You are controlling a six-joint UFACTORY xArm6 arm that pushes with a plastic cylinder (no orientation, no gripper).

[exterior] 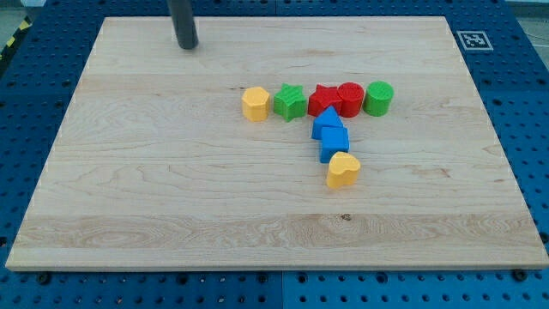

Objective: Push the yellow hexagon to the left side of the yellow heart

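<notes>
The yellow hexagon [255, 103] lies near the board's middle, at the left end of a row of blocks. The yellow heart [343, 170] lies lower and to the right, just below two blue blocks. My tip [187, 45] is near the view's top left, well up and to the left of the yellow hexagon, touching no block.
Right of the hexagon stand a green star-like block [290, 102], a red star-like block [323, 99], a red cylinder [350, 99] and a green cylinder [378, 98]. Two blue blocks [330, 134] run down toward the heart. The wooden board [154, 189] sits on a blue pegboard table.
</notes>
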